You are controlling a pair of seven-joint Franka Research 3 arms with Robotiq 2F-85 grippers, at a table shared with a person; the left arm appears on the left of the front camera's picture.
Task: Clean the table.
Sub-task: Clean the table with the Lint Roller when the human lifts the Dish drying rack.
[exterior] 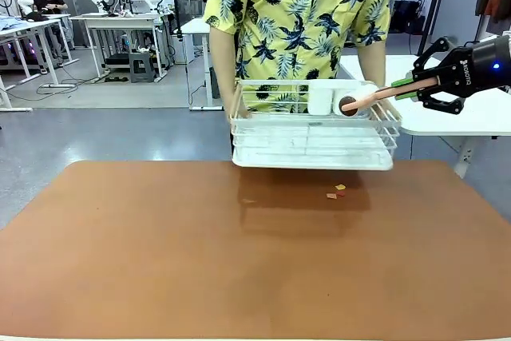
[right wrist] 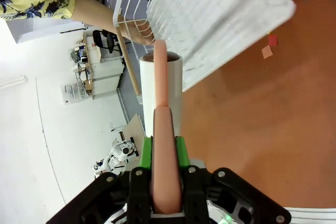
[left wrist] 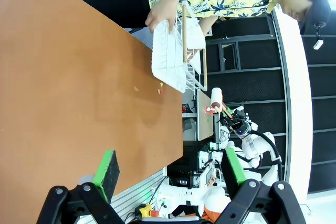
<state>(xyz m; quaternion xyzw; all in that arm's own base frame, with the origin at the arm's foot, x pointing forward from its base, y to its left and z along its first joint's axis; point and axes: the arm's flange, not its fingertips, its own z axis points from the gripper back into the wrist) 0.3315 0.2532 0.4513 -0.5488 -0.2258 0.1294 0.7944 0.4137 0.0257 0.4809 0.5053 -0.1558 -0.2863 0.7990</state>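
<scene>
Matte black right claw [exterior: 403, 88], green pads [exterior: 405, 81], white Robotiq lettering, blue wrist light

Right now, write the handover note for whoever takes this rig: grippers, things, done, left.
Left gripper: open, holding nothing, over the table.
Right gripper: shut on the pink-handled roller, raised at the far right beside the rack.
Person holds the white wire rack off the table at its far edge.
Done: rack lifted.
Left: small scraps lie on the table near the rack's front edge; probably roll them up next.
</scene>
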